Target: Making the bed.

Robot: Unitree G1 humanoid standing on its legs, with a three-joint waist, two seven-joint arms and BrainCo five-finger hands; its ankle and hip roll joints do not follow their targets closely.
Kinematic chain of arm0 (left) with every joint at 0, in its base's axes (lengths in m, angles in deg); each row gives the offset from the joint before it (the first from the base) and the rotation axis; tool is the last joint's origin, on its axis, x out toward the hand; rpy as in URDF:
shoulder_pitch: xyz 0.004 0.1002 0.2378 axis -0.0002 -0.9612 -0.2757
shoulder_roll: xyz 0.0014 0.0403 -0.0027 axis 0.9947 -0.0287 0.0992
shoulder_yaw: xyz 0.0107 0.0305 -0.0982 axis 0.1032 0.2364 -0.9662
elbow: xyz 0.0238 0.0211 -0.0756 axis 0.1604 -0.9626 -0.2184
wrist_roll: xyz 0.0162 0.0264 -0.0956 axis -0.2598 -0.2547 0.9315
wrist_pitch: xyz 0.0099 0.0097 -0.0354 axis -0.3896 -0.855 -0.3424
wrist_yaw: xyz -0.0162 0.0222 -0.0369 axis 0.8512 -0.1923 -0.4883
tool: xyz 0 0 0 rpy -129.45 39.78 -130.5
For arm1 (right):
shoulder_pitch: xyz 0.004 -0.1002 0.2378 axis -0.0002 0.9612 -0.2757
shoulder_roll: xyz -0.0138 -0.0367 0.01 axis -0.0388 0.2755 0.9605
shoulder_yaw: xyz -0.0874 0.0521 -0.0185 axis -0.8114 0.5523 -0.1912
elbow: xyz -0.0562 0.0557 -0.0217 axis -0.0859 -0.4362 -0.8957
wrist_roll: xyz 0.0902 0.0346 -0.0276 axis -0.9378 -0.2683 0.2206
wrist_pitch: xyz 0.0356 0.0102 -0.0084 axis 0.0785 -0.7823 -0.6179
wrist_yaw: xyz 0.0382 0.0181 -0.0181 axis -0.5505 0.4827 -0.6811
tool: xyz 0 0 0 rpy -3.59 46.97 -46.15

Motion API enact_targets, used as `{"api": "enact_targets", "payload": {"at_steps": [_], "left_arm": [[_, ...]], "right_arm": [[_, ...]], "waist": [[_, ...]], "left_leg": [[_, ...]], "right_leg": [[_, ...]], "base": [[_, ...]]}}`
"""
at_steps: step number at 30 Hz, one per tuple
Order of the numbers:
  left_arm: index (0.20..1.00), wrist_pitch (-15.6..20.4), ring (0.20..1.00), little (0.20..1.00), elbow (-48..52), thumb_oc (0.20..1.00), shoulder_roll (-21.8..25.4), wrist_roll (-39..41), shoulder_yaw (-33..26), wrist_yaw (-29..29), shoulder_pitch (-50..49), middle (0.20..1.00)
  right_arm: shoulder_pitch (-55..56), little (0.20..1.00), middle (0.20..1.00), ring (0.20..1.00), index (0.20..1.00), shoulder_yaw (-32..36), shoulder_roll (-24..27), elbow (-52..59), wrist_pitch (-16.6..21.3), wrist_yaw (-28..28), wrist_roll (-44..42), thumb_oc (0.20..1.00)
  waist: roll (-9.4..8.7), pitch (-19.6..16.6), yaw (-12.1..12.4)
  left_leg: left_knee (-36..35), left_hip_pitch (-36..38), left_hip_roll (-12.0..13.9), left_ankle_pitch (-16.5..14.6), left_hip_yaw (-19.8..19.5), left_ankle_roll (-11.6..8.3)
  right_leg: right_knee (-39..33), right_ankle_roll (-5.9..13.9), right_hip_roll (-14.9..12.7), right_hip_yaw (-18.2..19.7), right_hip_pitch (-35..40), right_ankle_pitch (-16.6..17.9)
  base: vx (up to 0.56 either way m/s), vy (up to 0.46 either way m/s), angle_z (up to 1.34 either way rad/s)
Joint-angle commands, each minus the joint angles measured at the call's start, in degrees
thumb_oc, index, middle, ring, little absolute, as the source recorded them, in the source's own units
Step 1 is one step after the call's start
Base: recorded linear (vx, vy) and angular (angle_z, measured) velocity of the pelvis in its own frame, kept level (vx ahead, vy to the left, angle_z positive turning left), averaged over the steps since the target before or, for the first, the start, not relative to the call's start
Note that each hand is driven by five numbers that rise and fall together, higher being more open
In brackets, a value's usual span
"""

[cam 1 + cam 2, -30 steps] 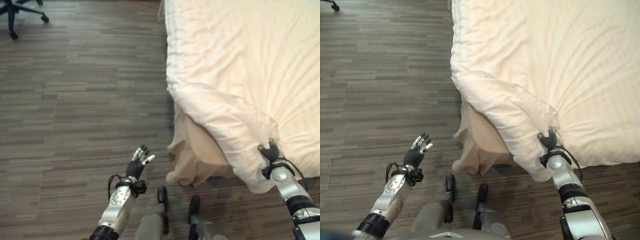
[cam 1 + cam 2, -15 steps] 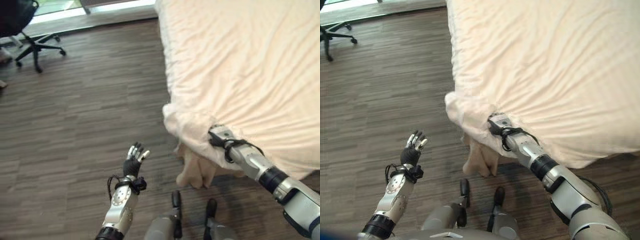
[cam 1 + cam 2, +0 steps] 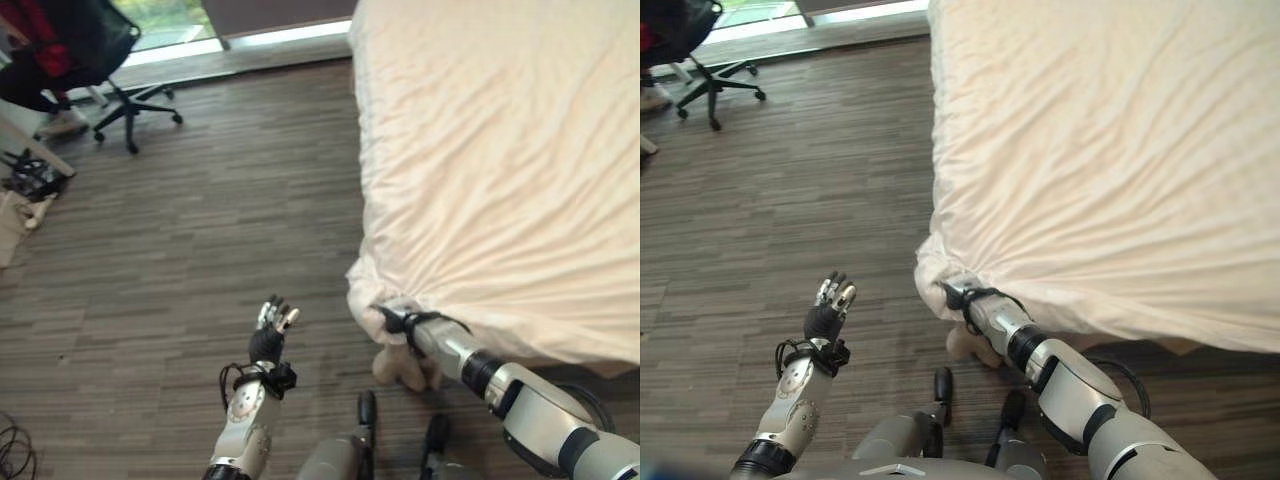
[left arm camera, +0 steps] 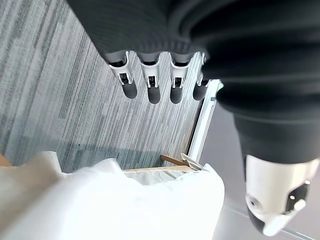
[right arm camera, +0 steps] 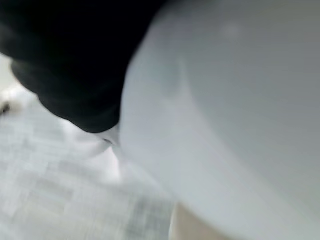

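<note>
The cream duvet (image 3: 500,170) looks soft, light and bulky, best taken at its bunched near-left corner, where the right hand (image 3: 392,318) sits, its fingers hidden in the cloth so their grip cannot be told; the left hand (image 3: 270,330) hangs over the floor (image 3: 180,230), fingers straight and holding nothing.

The cream, softly wrinkled fabric duvet (image 3: 500,170) lies spread over the bed, its near corner bunched around the right robot hand (image 3: 392,318).

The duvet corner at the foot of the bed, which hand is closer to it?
Right. The right hand is at the duvet corner, fingers hidden in cloth; the left hand hangs open over the floor, apart from it.
</note>
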Motion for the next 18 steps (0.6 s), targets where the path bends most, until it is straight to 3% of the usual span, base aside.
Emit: {"api": "enact_targets", "payload": {"at_steps": [1,5,6,7,8,11,12,14,16,18], "left_arm": [[1.0,1.83,1.0,1.0,-0.63,1.0,3.67,1.08,1.14,-1.04,6.27,1.0],[1.0,1.16,1.0,1.0,-0.82,1.0,4.24,1.8,0.42,-1.01,6.54,1.0],[1.0,0.91,1.0,1.0,-0.42,1.0,4.5,2.07,-0.28,-1.23,6.35,1.0],[1.0,0.76,1.0,1.0,0.41,1.0,5.11,2.31,-1.57,-1.8,5.78,1.0],[1.0,0.76,1.0,1.0,0.41,1.0,5.06,2.3,-1.55,-1.8,5.79,1.0],[1.0,0.77,1.0,1.0,0.6,1.0,5.85,2.91,-3.73,-2.79,5.22,1.0],[1.0,0.78,1.0,1.0,0.03,1.0,5.8,3.15,-4.94,-3.37,4.78,1.0],[1.0,0.88,1.0,1.0,0.06,1.0,5.72,3.25,-5.28,-3.82,4.49,1.0],[1.0,0.13,1.0,1.0,0.2,1.0,5.22,3.13,-5.45,-5.81,3.43,1.0],[1.0,-0.35,1.0,1.0,0.26,1.0,5.2,2.88,-5.35,-6.29,2.87,1.0]], "right_arm": [[5.15,1.0,1.0,1.0,1.0,-0.04,-10.06,-1.74,2.15,-4.47,-11.39,1.0],[5.86,1.0,1.0,1.0,1.0,2.61,-5.64,8.95,2.0,-6.08,-22.63,1.0],[7.36,1.0,1.0,1.0,1.0,3.94,-2.0,15.55,2.08,-7.29,-27.88,1.0],[11.61,1.0,1.0,1.0,1.0,5.73,5.21,25.93,2.91,-9.98,-34.75,1.0],[11.63,1.0,1.0,1.0,1.0,5.73,5.32,26.04,2.84,-10.01,-34.78,1.0],[20.0,1.0,1.0,1.0,1.0,11.0,18.09,37.88,3.09,-13.34,-41.47,1.0],[27.19,1.0,1.0,1.0,1.0,15.72,23.78,40.19,3.28,-15.2,-43.12,1.0],[30.35,1.0,1.0,1.0,1.0,17.16,25.88,40.86,3.31,-16.7,-42.35,1.0],[40.68,1.0,1.0,1.0,1.0,22.65,29.77,37.86,2.03,-21.19,-38.18,1.0],[43.77,1.0,1.0,1.0,1.0,24.75,30.33,37.22,1.43,-21.87,-36.61,1.0]], "waist": [[-4.66,5.19,2.8],[-5.72,4.82,1.27],[-6.3,4.84,0.22],[-7.36,4.74,-1.7],[-7.3,4.62,-1.66],[-8.54,4.4,-4.63],[-8.89,3.81,-6.19],[-8.95,3.19,-6.72],[-9.47,1.88,-8.28],[-9.57,1.17,-8.48]], "left_leg": [[-1.12,-1.0,-1.9,2.85,-3.32,-1.71],[-1.12,0.13,-1.48,2.59,-2.34,-1.57],[-1.12,0.66,-1.2,2.48,-1.91,-1.56],[-1.12,1.44,-0.89,2.14,-1.23,-1.58],[-1.12,1.26,-0.84,2.24,-1.21,-1.58],[-1.12,2.8,-0.45,1.64,-0.13,-1.56],[-1.12,3.84,-0.31,1.13,0.64,-1.55],[-1.12,4.11,-0.2,0.99,0.92,-1.57],[-1.12,5.78,-0.21,0.2,1.45,-1.54],[-1.12,5.93,-0.16,0.08,1.65,-1.5]], "right_leg": [[1.99,8.32,-10.63,3.6,2.83,5.15],[2.79,8.35,-10.51,4.35,2.97,4.93],[3.05,8.36,-10.44,4.66,3.13,4.7],[3.48,8.39,-10.37,5.02,3.34,4.3],[3.43,8.36,-10.32,5.05,3.17,4.43],[4.35,8.61,-10.38,5.62,3.63,3.89],[4.53,8.76,-10.44,5.9,3.96,3.83],[4.36,8.79,-10.42,5.97,4.04,3.99],[4.15,8.95,-10.53,5.86,5.33,3.56],[3.98,8.97,-10.49,5.89,5.53,3.6]], "base": [[0.0,0.0,0.0],[0.0,0.0,0.0],[0.0,0.0,0.0],[0.01,-0.01,0.03],[0.01,-0.004,0.03],[0.02,0.003,-0.09],[0.05,0.017,-0.18],[0.04,0.01,-0.29],[0.08,-0.002,-0.28],[0.07,-0.001,-0.06]]}}
